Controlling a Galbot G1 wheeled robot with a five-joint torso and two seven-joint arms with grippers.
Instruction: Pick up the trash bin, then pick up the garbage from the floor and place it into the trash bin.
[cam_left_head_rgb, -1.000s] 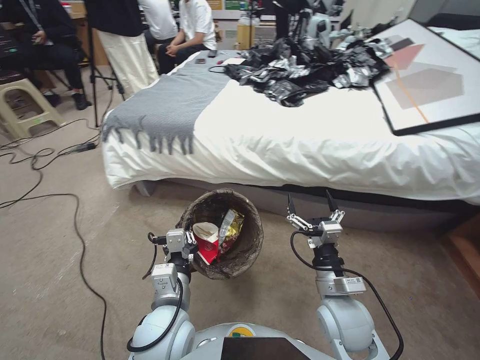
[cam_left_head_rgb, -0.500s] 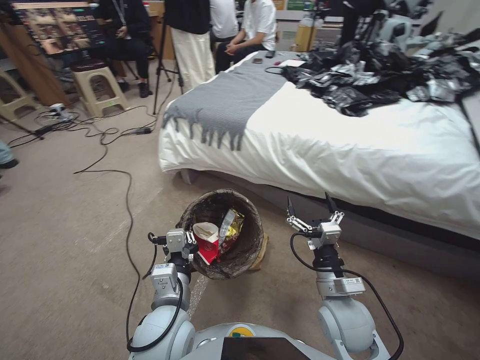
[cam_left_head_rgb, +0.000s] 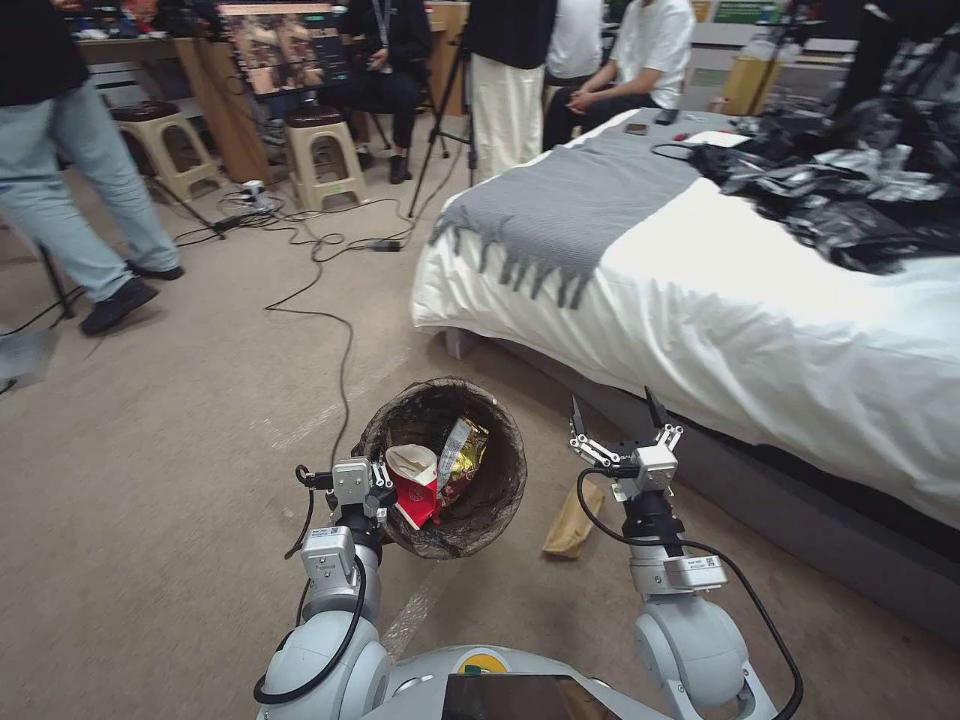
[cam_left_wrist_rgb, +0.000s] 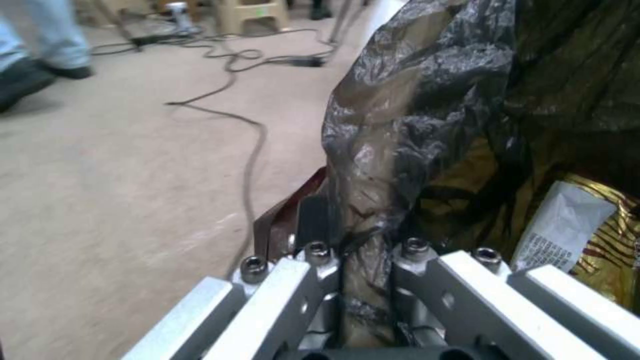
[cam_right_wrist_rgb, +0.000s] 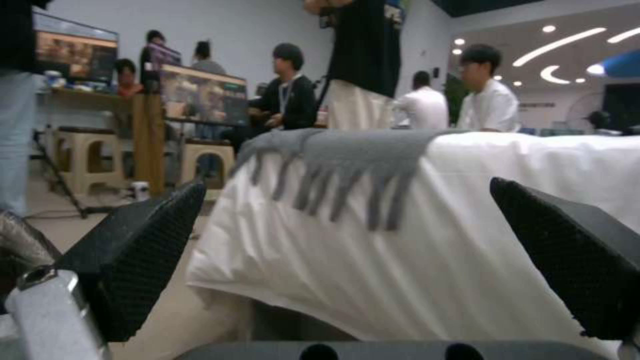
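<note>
The trash bin (cam_left_head_rgb: 507, 470), lined with a dark bag, hangs tilted in front of me above the carpet. My left gripper (cam_left_head_rgb: 378, 497) is shut on its left rim. In the left wrist view the liner (cam_left_wrist_rgb: 400, 110) is pinched between the left gripper (cam_left_wrist_rgb: 363, 250)'s jaws. Garbage lies inside the bin: a red-white wrapper (cam_left_head_rgb: 412, 492) and a gold wrapper (cam_left_head_rgb: 462, 448). A flat brown paper bag (cam_left_head_rgb: 571, 520) lies on the floor between the bin and my right arm. My right gripper (cam_left_head_rgb: 612, 400) is held up, open and empty, facing the bed (cam_right_wrist_rgb: 400, 240).
A white bed (cam_left_head_rgb: 760, 320) with a grey throw (cam_left_head_rgb: 570, 200) and black bags (cam_left_head_rgb: 850, 190) fills the right. Cables (cam_left_head_rgb: 340, 330) trail over the carpet ahead on the left. Stools (cam_left_head_rgb: 325, 150), a tripod and people stand behind. Open carpet lies to the left.
The whole head view has swung left, so the bed has slid right and the brown paper bag has come out from behind the bin. Both grippers hold as before.
</note>
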